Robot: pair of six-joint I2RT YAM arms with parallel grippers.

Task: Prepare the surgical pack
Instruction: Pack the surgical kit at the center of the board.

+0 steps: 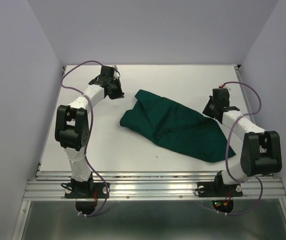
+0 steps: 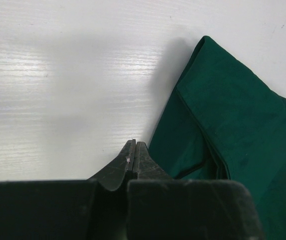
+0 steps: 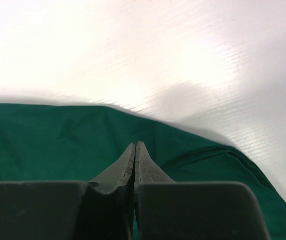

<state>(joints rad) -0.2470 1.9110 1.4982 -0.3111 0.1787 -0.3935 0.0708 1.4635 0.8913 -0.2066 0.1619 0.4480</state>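
Note:
A dark green cloth drape (image 1: 175,126) lies folded and bunched in the middle of the white table. It also shows in the left wrist view (image 2: 233,145) and in the right wrist view (image 3: 57,140). My left gripper (image 1: 116,90) is shut and empty, just left of the drape's far corner; its tips (image 2: 135,143) are beside the cloth edge. My right gripper (image 1: 211,111) is shut and empty over the drape's right edge (image 3: 135,144). The steel tray, forceps, gauze pads and packet are not on the table.
The white table (image 1: 173,80) is walled by pale panels on the left, back and right. A metal rail (image 1: 158,187) runs along the near edge, where both arm bases are bolted.

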